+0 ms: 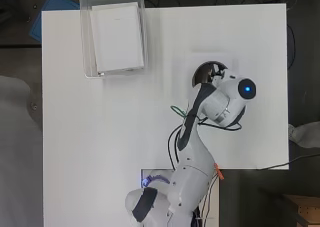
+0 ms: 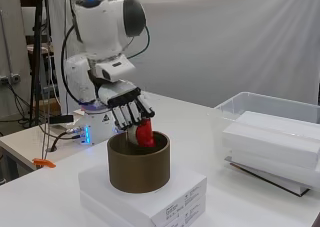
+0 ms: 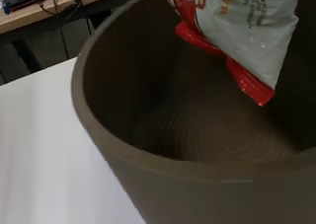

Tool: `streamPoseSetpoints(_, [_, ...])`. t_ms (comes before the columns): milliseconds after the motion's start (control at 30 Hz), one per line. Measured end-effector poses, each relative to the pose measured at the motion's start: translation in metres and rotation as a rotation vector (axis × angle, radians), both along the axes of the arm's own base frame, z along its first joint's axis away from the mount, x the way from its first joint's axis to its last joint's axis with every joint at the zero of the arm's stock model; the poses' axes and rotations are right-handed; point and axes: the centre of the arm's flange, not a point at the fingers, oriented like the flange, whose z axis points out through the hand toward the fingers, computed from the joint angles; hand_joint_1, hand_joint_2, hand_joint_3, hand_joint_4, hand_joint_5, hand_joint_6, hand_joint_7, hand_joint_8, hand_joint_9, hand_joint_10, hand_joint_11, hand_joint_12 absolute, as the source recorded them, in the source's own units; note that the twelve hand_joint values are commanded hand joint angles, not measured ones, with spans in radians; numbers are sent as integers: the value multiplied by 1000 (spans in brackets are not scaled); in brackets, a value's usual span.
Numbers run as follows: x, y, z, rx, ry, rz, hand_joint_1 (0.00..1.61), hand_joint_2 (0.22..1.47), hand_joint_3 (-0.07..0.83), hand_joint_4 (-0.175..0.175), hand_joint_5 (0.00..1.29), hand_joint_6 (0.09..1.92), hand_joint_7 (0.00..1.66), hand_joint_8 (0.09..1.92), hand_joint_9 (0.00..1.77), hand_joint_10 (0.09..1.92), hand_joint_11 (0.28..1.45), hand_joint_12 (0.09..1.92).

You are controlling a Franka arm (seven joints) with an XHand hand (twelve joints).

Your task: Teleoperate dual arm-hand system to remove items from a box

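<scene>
One red-and-white packet [image 2: 144, 132] pinched in curled fingers [image 2: 131, 113], its lower end inside brown round box [image 2: 138, 168].

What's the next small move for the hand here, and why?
Probably lift straight up. The hand has its fingers curled round the red and white packet, whose lower end hangs inside the round brown container, above its bare bottom. Rising first should clear the rim before any sideways travel.

Packet [image 2: 144, 133] in tub [image 2: 138, 168]; tub on box [image 2: 175, 196].
</scene>
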Motion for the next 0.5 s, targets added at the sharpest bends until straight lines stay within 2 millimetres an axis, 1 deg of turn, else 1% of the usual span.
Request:
streamPoseSetpoints(33, [0,-7,-2,6,1,-20,1116,1274,-4,175,720,1920,1146,1920,1330,1920,1087,1850])
streamPoseSetpoints(67, [-1,-13,-4,12,2,-37,1097,1269,-5,175,694,1920,1130,1920,1308,1920,1067,1844])
streamPoseSetpoints(100, [-4,-20,-5,20,4,-62,754,1088,-46,138,440,1278,729,1280,913,1299,816,1256])
streamPoseSetpoints(133, [-4,-21,-5,25,5,-70,428,916,-50,122,241,715,402,713,526,743,595,740])
streamPoseSetpoints(167, [-2,-21,-6,27,25,-83,221,803,-36,116,122,367,205,365,279,391,457,403])
streamPoseSetpoints(200, [0,-21,-7,28,54,-98,108,742,-24,113,58,179,99,178,147,199,379,215])
streamPoseSetpoints(233, [6,-21,-8,30,107,-123,51,716,-14,112,27,87,46,87,82,103,336,116])
streamPoseSetpoints(300, [17,-21,-5,31,181,-152,10,716,3,110,5,87,9,87,44,87,300,87])
streamPoseSetpoints(333, [22,-21,0,30,199,-154,4,723,8,111,2,87,3,87,59,87,313,87])
streamPoseSetpoints(367, [26,-21,5,27,204,-153,1,732,8,109,0,87,9,87,118,87,350,87])
streamPoseSetpoints(400, [29,-22,9,23,198,-153,0,752,9,111,0,87,52,87,193,87,382,87])
streamPoseSetpoints(467, [33,-21,9,11,174,-160,0,788,15,111,0,87,110,87,275,87,409,87])
streamPoseSetpoints(500, [36,-16,6,-12,159,-156,0,802,19,110,0,87,127,87,290,87,411,87])
